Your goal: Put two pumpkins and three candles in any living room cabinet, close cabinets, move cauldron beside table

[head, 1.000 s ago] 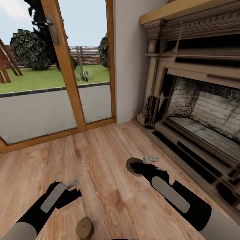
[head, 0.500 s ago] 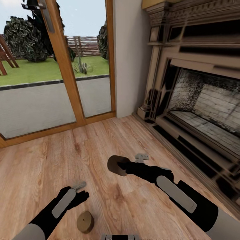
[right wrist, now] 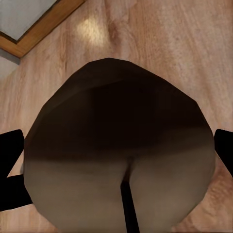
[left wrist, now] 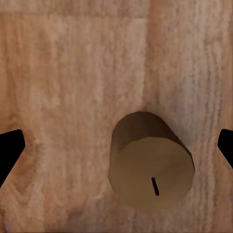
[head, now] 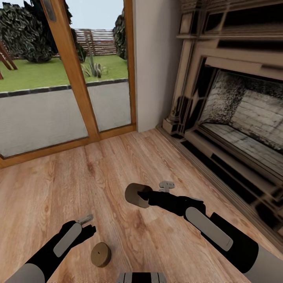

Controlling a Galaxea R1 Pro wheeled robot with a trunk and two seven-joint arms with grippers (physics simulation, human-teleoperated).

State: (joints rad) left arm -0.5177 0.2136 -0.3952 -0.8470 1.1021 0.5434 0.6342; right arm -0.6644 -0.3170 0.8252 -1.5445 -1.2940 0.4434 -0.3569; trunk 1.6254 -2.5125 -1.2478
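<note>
Wooden floor (head: 118, 173): right end effector (head: 142, 196) grips one candle (head: 135, 193); left end effector (head: 87, 225) hangs released over another candle (head: 100, 254).

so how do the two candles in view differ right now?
The tan stubby candle on the wooden floor stands upright and free, under the open left end effector. The tan candle in the right end effector is lifted, tipped sideways, gripped. Both are short beige cylinders with a dark wick.
</note>
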